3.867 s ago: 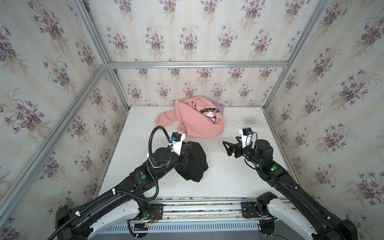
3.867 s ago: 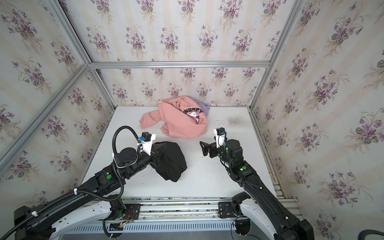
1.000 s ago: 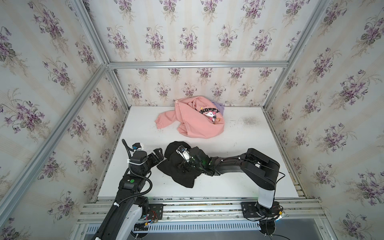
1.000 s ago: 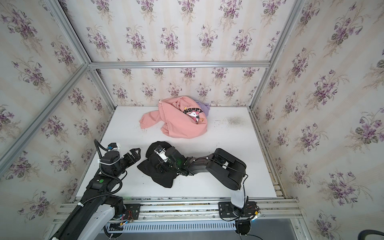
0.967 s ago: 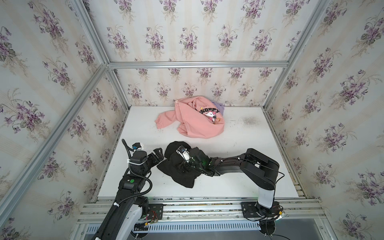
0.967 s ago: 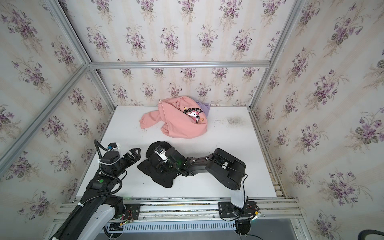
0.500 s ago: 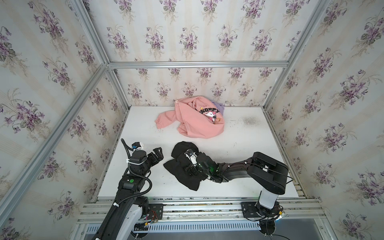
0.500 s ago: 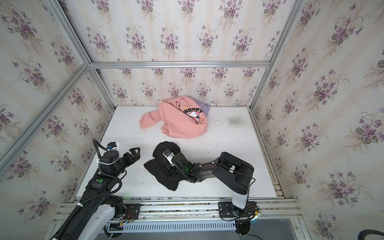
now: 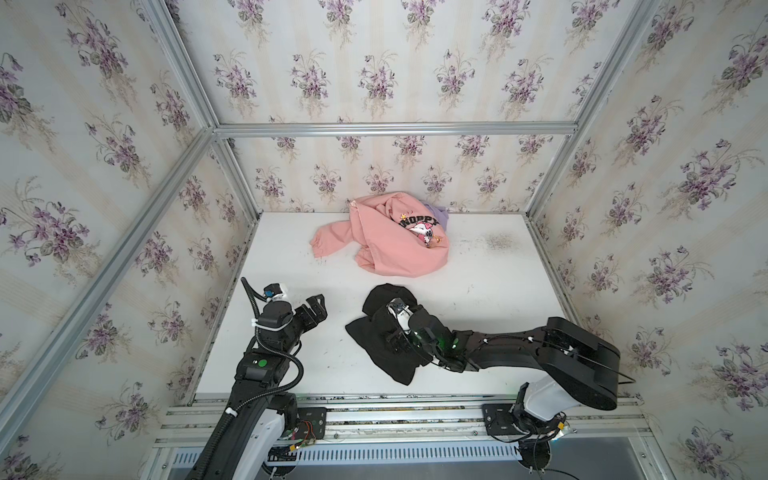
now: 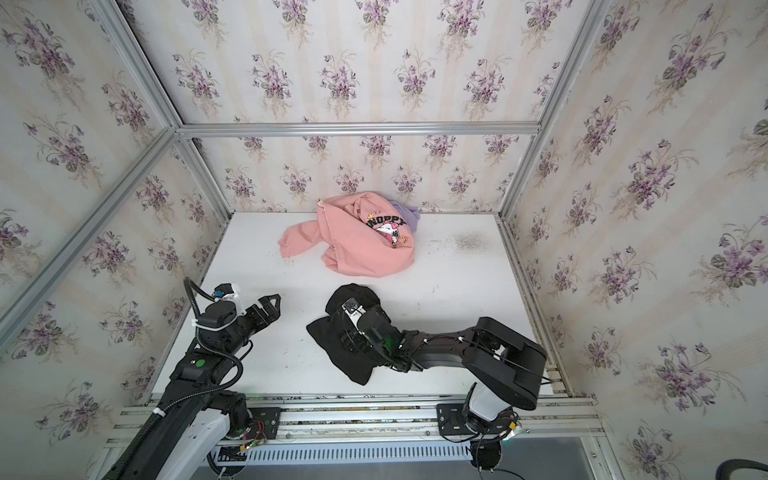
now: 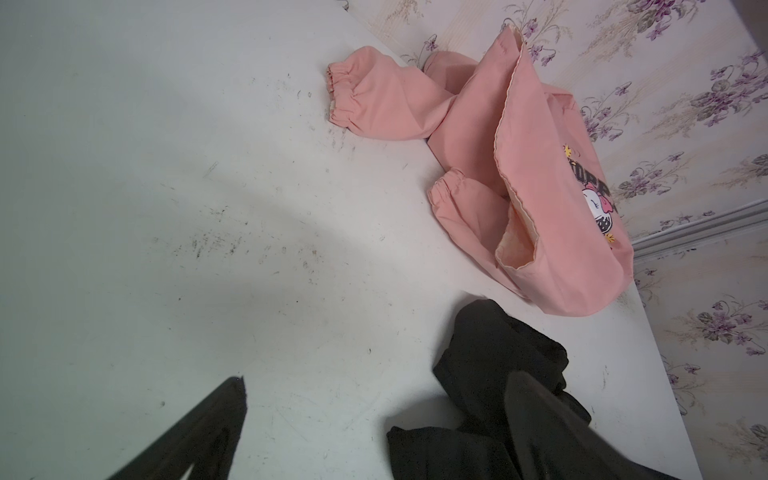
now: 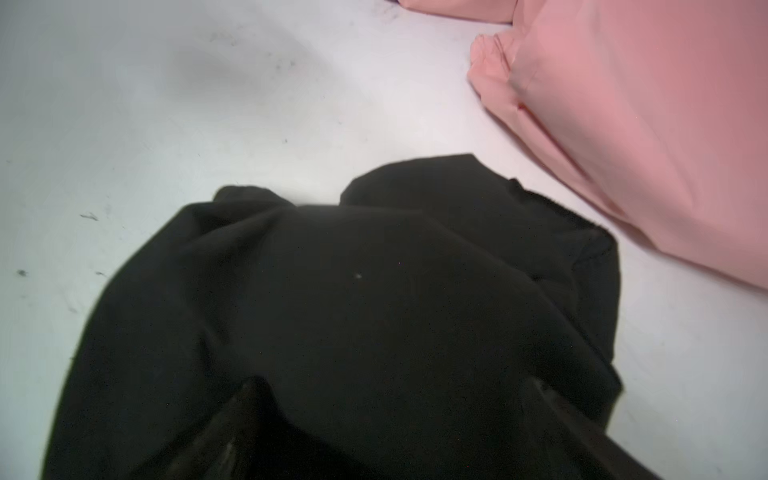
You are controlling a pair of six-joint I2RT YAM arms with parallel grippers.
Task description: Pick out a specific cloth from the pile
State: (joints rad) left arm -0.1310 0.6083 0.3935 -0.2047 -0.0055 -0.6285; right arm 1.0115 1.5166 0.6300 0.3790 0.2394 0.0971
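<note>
Three garments on white counter [image 9: 291,249], two pincers. Pink sweatshirt [image 9: 395,249] (black letters, cartoon print facing up) sits by back wall. One small lavender cloth [image 9: 441,214] peeks out behind pink sweatshirt, touching it. Those two make up pile [image 10: 365,249]. One black cloth [image 9: 374,345] lies robot-side of pink sweatshirt, apart from it, bare strip of counter between. Right pincer [image 12: 395,382] spread wide, over black cloth. Left pincer [image 9: 316,308] spread wide, empty, robot-side and left of pink sweatshirt, well apart.
</note>
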